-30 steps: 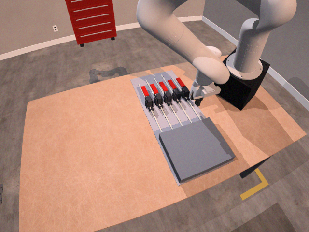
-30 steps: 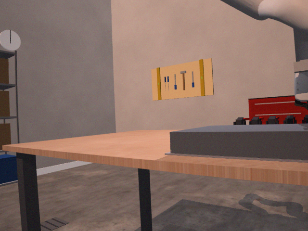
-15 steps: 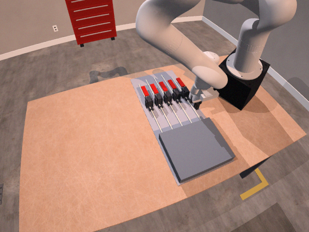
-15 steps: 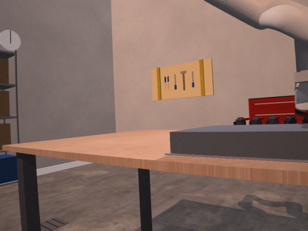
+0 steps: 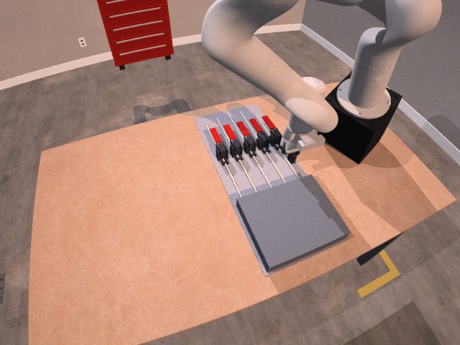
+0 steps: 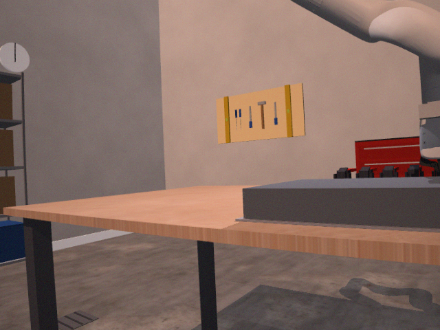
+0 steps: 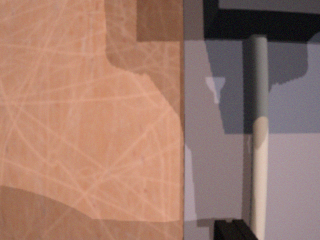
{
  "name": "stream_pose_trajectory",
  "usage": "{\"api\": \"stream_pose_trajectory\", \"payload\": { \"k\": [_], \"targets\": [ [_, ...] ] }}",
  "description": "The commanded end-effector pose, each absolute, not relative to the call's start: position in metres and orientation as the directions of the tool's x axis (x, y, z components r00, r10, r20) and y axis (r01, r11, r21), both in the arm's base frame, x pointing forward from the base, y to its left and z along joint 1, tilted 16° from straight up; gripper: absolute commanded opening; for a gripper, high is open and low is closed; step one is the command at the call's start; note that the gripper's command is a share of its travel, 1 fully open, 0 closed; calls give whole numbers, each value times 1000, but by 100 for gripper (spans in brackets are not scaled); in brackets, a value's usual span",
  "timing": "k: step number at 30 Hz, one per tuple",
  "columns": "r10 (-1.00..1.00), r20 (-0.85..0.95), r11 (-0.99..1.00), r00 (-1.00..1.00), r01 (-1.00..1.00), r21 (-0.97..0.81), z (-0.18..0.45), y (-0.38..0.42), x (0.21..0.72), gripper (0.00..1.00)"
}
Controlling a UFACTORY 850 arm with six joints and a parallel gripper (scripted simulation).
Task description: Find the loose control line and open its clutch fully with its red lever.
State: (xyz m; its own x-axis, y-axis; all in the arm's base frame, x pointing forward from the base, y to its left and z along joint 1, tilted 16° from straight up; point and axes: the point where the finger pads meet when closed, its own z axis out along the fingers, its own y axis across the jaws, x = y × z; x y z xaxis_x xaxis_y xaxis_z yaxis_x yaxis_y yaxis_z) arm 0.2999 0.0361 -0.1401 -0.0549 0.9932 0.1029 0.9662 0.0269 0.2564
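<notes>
Black two-finger gripper (image 5: pixel 290 154), clenched on nothing, is hovering beside the outermost pale cord line (image 7: pixel 259 150); risking sliding off when nudging it.

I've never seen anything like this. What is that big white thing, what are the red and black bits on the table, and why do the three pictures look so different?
The white thing is a robot arm on a black block. One picture looks down from above, one looks across the table from the side, one comes from a camera at the arm's wrist. On the table lie five pale lines, each through a black clutch with a red lever, running into a grey console. The gripper is shut, holding nothing, low beside the line nearest the block.
</notes>
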Motion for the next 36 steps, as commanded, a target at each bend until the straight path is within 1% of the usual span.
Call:
{"api": "stream_pose_trajectory", "payload": {
  "k": [1, 36],
  "targets": [
    [993, 103, 27, -55, 966, 256, -139, 36, 303, 0],
    [993, 103, 27, -55, 966, 256, -132, 37, 331, 0]
  ]
}}
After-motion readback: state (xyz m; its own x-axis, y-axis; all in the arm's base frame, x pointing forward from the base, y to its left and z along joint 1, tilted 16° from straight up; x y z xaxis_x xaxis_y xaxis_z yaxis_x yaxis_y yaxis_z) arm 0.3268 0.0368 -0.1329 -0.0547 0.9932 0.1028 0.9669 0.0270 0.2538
